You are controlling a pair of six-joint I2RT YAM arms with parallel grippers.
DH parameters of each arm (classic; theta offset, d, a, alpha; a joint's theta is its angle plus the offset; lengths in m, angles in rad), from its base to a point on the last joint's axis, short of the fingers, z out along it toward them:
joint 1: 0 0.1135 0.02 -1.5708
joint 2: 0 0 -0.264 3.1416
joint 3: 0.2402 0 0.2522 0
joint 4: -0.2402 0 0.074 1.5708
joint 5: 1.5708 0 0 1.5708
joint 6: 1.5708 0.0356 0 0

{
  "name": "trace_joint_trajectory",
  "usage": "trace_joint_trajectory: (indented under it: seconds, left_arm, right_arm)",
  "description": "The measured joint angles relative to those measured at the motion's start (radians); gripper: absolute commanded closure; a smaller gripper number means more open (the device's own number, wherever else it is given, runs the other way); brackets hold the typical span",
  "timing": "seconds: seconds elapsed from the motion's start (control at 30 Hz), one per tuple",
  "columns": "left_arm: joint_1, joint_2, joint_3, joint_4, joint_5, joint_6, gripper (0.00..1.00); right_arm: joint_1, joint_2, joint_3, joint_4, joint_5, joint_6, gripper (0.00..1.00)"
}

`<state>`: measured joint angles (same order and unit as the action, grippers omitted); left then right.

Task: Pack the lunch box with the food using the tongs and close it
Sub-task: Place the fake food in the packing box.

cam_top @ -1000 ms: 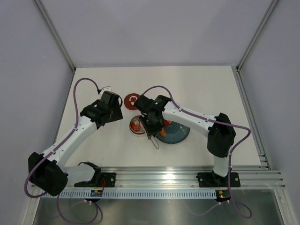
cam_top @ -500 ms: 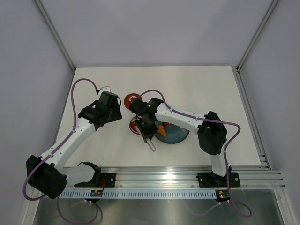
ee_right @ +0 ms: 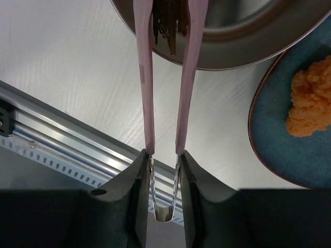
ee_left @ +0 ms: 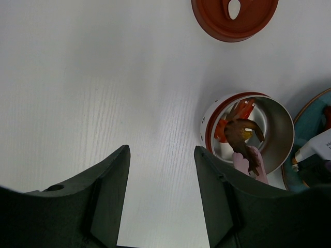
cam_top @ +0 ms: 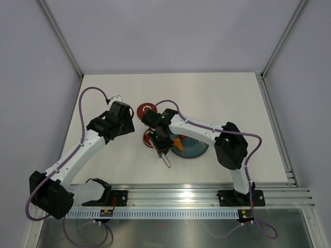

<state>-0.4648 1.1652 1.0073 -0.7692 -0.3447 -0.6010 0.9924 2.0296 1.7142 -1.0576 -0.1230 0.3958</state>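
The steel lunch box [cam_top: 148, 140] stands open left of the teal plate [cam_top: 195, 150], with orange pieces inside [ee_left: 223, 128]. Its dark red lid [cam_top: 146, 110] lies flat behind it. My right gripper [ee_right: 164, 154] is shut on the pink tongs [ee_right: 147, 82] near their bend. The tong tips reach into the lunch box [ee_left: 276, 129] and pinch a dark brown piece of food [ee_left: 239, 135]. An orange lump of food [ee_right: 310, 103] lies on the plate [ee_right: 274, 150]. My left gripper [ee_left: 161, 150] hovers open over bare table just left of the lunch box, holding nothing.
The white table is walled on three sides. An aluminium rail [cam_top: 181, 196] runs along the near edge by the arm bases. The plate [ee_left: 306, 109] touches or nearly touches the lunch box's right side.
My right arm has moved down a little, lowering the tongs at the lunch box. The left arm has barely moved.
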Motion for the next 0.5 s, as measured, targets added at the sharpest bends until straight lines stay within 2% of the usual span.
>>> trace_joint_trajectory:
  seconds: [0.3,0.5]
  left_arm:
    - [0.0,0.0,0.0,0.0,0.0,0.0,0.43]
    - [0.0,0.002,0.0,0.0,0.0,0.0,0.44]
  right_arm:
    - [0.0,0.0,0.016,-0.003,0.006,-0.005,0.61]
    - [0.0,0.0,0.016,-0.006,0.008,-0.008,0.62]
